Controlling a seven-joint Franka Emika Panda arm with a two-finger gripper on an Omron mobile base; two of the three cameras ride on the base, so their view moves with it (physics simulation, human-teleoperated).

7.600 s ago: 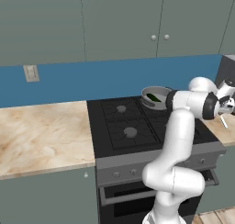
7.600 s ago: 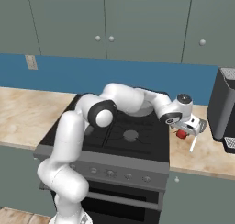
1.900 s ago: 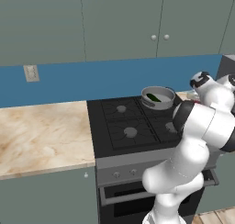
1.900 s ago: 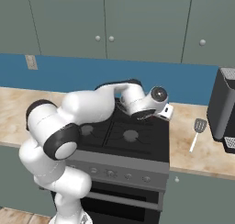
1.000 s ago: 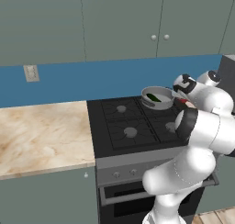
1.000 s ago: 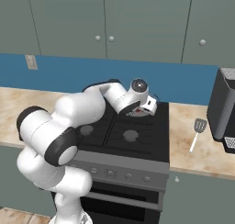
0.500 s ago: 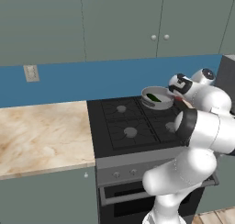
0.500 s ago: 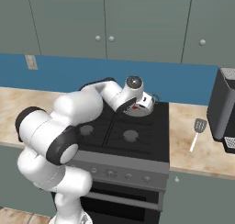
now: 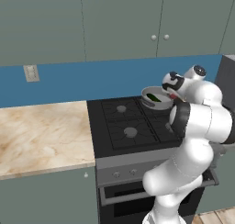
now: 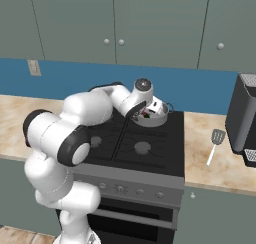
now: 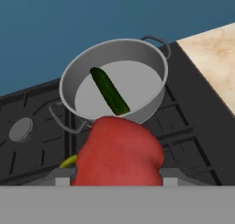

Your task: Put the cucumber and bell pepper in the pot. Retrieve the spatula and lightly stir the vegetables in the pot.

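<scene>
Glossy white, rounded arm (image 9: 197,126) segments with dark grey bands at the joints.

Grey-green upper cabinets (image 9: 119,23) with small round knobs over a blue backsplash (image 9: 92,78). White wall outlet (image 9: 31,73) on the blue, left side. Black gas stove (image 10: 142,138) with oven below, knobs on the front panel. Beige marble counter (image 9: 41,136) left of the stove, another stretch (image 10: 220,153) to its right. Dark grey appliance (image 10: 244,118) on the right counter end. Grey-green base cabinets under the counters; flat even light
</scene>
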